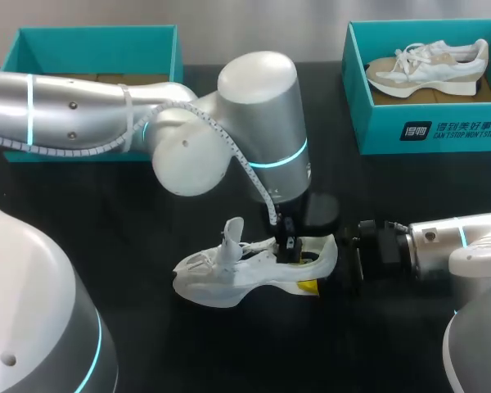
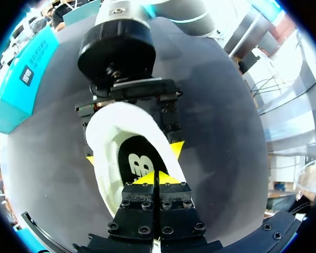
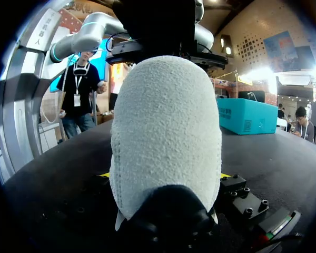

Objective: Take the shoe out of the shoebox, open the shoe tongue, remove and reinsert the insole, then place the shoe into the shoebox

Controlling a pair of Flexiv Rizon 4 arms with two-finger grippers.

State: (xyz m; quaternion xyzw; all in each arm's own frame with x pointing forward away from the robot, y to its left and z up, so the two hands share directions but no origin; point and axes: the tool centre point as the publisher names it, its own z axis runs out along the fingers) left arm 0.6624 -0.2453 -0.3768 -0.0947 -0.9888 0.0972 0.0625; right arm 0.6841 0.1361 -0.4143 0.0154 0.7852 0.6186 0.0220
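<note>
My right gripper [image 2: 132, 154] clamps the heel of the white sneaker [image 1: 229, 282], but my left gripper [image 2: 158, 178], fingers closed together at the insole [image 2: 137, 167], may slip off if it pinches too little.

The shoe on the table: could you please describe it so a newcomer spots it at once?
On the black table, look nearer than the far-right teal shoebox, to the middle. The white shoe stands there on the tabletop, heel held by the right gripper, whereas the other shoe lies inside that box.
</note>
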